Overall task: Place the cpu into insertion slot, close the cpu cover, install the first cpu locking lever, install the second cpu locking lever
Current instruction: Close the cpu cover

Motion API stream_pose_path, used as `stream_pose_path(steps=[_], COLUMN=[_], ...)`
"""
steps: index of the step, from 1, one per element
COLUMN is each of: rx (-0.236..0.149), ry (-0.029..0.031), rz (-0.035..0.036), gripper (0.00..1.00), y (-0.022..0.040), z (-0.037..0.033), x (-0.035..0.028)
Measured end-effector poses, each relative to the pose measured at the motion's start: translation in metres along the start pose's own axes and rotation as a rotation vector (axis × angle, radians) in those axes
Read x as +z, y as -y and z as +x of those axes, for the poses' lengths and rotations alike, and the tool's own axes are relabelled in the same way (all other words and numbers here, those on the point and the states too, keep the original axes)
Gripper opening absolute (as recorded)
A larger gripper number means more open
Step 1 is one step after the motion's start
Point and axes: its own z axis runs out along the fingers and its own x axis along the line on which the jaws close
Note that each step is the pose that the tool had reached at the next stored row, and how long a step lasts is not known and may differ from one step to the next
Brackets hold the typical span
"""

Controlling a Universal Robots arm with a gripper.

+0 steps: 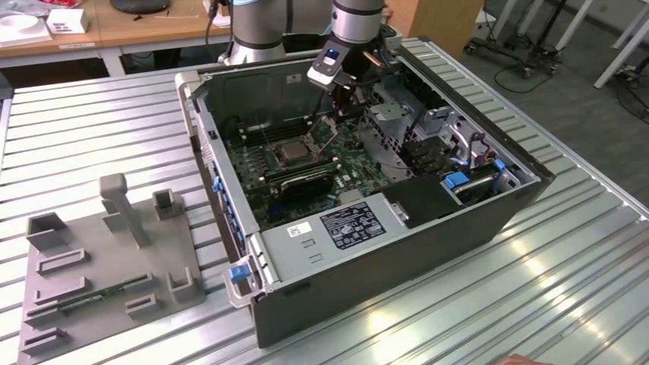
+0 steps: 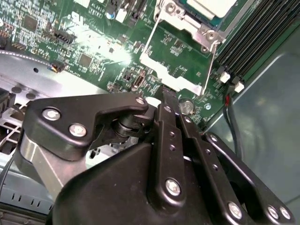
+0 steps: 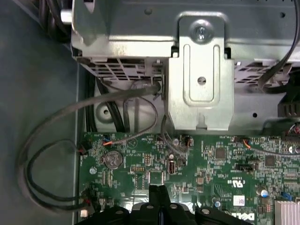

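Carefully: closed jaws beside a raised cover

I read the gripper point(image 2: 165, 93) as pressed together and holding nothing. Its tips sit just beside the free edge of the cpu cover point(image 2: 161, 70), which stands tilted open. The cpu point(image 2: 211, 5) appears to lie in the socket beyond. My worry is that the tips slip off that thin edge and rake the motherboard point(image 2: 84, 42). The exterior view puts the gripper at one o'clock from the socket point(image 1: 292, 154), and the first wrist view adds loose cables point(image 3: 116, 117) nearby.

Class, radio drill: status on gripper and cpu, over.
Jaws shut, empty; gripper low over motherboard. The cpu sits in its slot. The cpu cover open, nothing blocking it.
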Motion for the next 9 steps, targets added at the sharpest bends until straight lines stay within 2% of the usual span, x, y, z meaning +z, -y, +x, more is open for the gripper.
stream_pose_path(steps=[6,9], rx=[0.0,0.001], ry=[0.0,0.0], rz=[0.0,0.0], gripper=[0.1,0.1], y=[0.0054,0.0115], z=[0.0004,0.0004], x=[-0.0001,-0.0003])
